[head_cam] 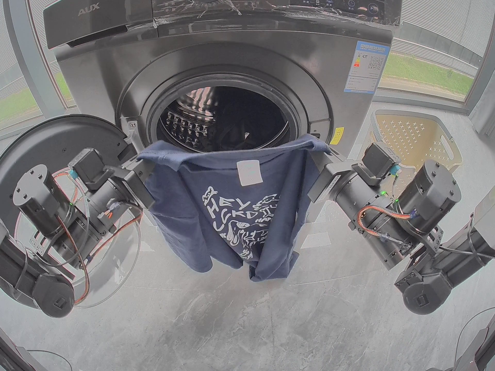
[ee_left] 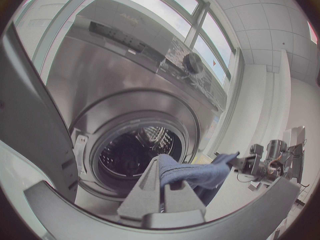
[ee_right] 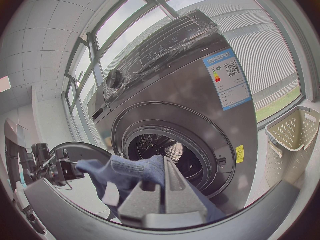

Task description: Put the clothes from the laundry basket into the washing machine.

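Both grippers sit closest, each with its fingers point(ee_left: 146, 184) pressed together on a top corner of the shirt point(head_cam: 232, 207). The left gripper point(head_cam: 147, 170) pinches one shoulder and the right gripper point(head_cam: 315, 156) the other. Between them the shirt hangs spread out, just in front of the drum point(head_cam: 227, 117) mouth. Its top edge lies across the lower rim of the opening, and none of it is inside yet.

I judge the task about midway for this piece. The shirt is out of the basket point(head_cam: 412, 135) and raised at the washer point(head_cam: 309, 63), and the door point(head_cam: 51, 140) stands swung wide to the left. Pushing the cloth through the opening and letting go are not yet done. What shows of the basket's inside is bare wall, so this may be the last piece. The drum is too dark to tell whether other clothes lie in it.

The shirt's stretched top edge runs side to side, roughly level, parallel to the washer's front. From there its body falls straight toward the floor point(head_cam: 247, 325), collar end up and hem down. The printed side faces away from the washer.

The basket stands on the floor to the right of the washer, well apart from the shirt.
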Robot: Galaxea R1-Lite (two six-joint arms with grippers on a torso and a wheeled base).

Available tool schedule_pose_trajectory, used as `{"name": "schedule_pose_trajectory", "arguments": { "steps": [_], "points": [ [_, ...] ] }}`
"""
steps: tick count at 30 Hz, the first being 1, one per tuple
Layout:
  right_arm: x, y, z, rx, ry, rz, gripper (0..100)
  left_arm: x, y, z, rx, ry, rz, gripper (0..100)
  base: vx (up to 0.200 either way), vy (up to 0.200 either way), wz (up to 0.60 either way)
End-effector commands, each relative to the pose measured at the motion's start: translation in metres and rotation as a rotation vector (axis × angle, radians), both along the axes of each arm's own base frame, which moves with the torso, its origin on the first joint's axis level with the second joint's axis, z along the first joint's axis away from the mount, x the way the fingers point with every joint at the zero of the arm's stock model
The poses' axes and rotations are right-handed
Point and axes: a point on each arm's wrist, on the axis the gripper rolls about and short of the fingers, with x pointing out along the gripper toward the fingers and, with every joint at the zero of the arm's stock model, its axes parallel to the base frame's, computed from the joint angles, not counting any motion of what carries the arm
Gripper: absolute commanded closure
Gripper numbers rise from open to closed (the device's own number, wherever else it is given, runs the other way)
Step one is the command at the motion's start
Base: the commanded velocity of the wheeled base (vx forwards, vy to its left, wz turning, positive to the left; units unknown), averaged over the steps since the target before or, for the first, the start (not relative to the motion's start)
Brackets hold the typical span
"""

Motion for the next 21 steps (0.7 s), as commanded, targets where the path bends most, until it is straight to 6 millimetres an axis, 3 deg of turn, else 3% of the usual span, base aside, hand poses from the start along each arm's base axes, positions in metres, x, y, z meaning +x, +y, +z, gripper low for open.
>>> {"name": "schedule_pose_trajectory", "arguments": {
  "steps": [1,11,21],
  "points": [
    [0.007,0.002,-0.007,-0.014,0.014,-0.009,100,0.002,0.005,0.014,-0.023,-0.055,0.023,100,0.000,0.000,0.00],
    [0.011,-0.002,0.005,0.030,-0.013,-0.065,100,0.002,0.004,0.024,-0.038,-0.093,0.032,100,0.000,0.000,0.00],
    [0.000,-0.013,0.029,0.075,-0.060,-0.113,100,0.002,-0.003,0.034,-0.065,-0.125,0.042,100,0.000,0.000,0.00]
  ]
}}
